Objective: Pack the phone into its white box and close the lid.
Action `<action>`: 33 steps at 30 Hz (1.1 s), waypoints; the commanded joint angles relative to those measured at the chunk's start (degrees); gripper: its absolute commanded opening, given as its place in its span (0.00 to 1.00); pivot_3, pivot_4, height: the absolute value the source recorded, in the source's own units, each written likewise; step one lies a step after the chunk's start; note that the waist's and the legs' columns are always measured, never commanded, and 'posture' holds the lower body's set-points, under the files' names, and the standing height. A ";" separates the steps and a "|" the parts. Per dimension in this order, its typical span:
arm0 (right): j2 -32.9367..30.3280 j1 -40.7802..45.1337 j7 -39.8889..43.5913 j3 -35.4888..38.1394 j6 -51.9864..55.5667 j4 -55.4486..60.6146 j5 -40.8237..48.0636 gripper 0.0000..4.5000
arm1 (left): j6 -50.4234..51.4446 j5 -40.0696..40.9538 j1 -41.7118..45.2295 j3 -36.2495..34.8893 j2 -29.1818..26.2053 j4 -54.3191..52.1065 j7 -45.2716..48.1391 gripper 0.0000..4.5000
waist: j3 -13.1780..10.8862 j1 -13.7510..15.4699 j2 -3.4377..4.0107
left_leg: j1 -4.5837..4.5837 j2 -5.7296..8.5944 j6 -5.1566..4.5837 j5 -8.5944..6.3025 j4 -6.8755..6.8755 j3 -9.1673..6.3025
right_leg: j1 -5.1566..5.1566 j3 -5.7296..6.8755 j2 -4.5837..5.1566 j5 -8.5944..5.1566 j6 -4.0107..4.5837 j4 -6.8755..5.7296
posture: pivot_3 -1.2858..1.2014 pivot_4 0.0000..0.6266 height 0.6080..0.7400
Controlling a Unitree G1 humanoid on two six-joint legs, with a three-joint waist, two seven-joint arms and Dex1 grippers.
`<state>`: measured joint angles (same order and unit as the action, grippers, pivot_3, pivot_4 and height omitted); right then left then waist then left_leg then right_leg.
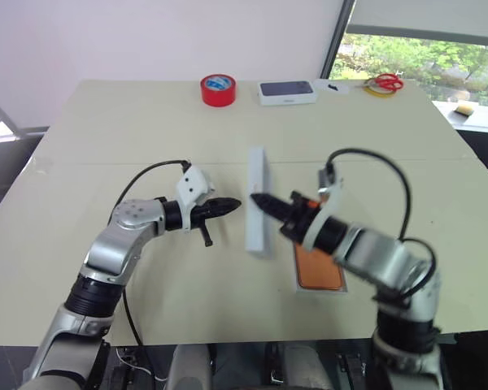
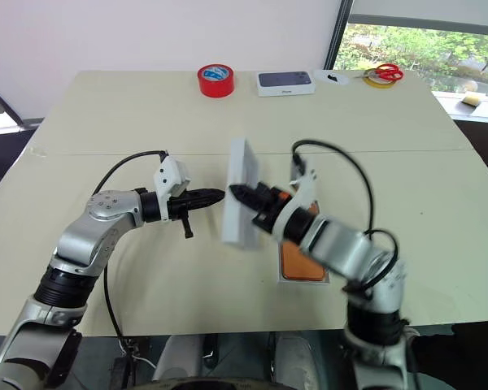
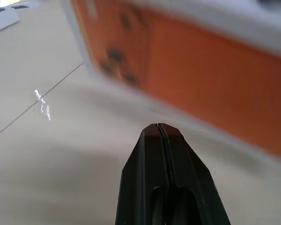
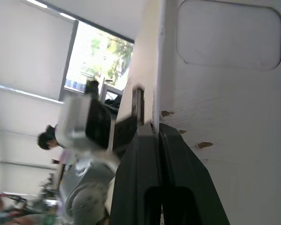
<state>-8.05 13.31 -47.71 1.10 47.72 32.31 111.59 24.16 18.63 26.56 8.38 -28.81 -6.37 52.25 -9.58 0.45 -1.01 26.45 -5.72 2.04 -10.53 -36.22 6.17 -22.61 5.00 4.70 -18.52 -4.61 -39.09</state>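
Note:
The orange phone lies back up in the shallow white box near the table's front edge, partly under my right arm. My right gripper is shut on the lid, a white tray held up on edge at the middle of the table. In the right wrist view the fingers pinch its thin wall, and its white face shows a rounded recess. My left gripper is shut and empty, just left of the lid and pointing at it. In the left wrist view its tip faces the picture of the orange phone on the lid's outer face.
At the far edge of the table stand a red tape roll, a closed white box with a dark top, and red-handled scissors with yellow rings. Bare table lies to the left of my left arm.

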 commanded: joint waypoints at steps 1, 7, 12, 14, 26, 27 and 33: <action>-3.09 -2.63 -3.05 -2.18 -5.75 5.17 1.41 0.01 | -0.85 -0.35 0.13 1.08 0.60 -1.58 0.38 0.00 | 0.01 0.08 -0.01 | -0.01 0.00 0.00 0.00 -0.03 0.00 | 0.02 -0.01 0.01 0.00 0.00 0.01 | 0.52 0.24 0.93; -11.82 -5.07 1.84 1.06 -5.64 2.64 1.41 0.13 | -0.52 -1.25 -1.07 4.66 1.20 -3.66 1.46 0.00 | 0.03 -0.15 -0.01 | -0.07 -0.01 0.00 0.00 0.01 -0.06 | 0.05 -0.04 -0.02 0.00 0.02 0.02 | 0.52 0.24 0.93; -20.63 -2.28 7.32 5.41 -1.66 -1.40 1.41 0.65 | -0.18 -1.97 -0.76 7.83 3.04 -3.98 1.61 0.00 | 0.02 -0.13 0.00 | -0.09 -0.01 0.00 0.00 0.01 -0.04 | 0.05 -0.06 -0.04 0.00 0.02 0.02 | 0.52 0.24 0.93; -29.96 0.41 11.58 7.83 2.51 -3.66 1.41 0.88 | 0.16 -2.77 0.09 9.73 4.90 -3.16 1.05 0.00 | 0.01 0.14 0.02 | -0.08 0.00 0.00 0.00 -0.01 -0.02 | 0.04 -0.07 -0.01 0.00 0.02 0.02 | 0.52 0.24 0.93; -55.59 -0.05 31.04 13.28 10.62 -12.59 -16.51 0.88 | 1.21 -7.56 4.95 16.43 14.05 3.59 -1.54 0.00 | 0.02 0.28 0.01 | -0.07 0.02 -0.02 -0.01 -0.01 0.02 | 0.05 -0.05 -0.05 0.00 0.01 0.08 | 0.52 0.24 0.93; -56.78 -1.23 33.58 12.93 10.86 -11.40 -20.52 0.82 | 1.41 -7.48 5.19 16.51 14.75 3.61 -1.68 0.00 | 0.02 0.31 0.02 | -0.07 0.02 -0.02 -0.01 -0.01 0.02 | 0.05 -0.05 -0.05 0.00 0.01 0.08 | 0.52 0.24 0.93; -59.01 -4.42 43.03 11.54 11.52 -7.71 -35.21 0.14 | 3.13 -6.13 5.67 14.62 15.68 3.28 -2.42 0.00 | 0.03 0.30 0.02 | -0.07 0.03 -0.01 -0.01 -0.04 0.02 | 0.06 -0.05 -0.03 0.00 0.00 0.08 | 0.52 0.24 0.93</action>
<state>-66.11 8.87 -6.93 11.88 59.43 22.58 79.61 26.80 11.85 31.36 24.63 -13.26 -1.94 50.03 -9.56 0.75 -0.99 26.37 -5.70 2.03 -10.54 -36.25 6.19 -22.54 4.95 4.67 -18.53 -4.61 -39.01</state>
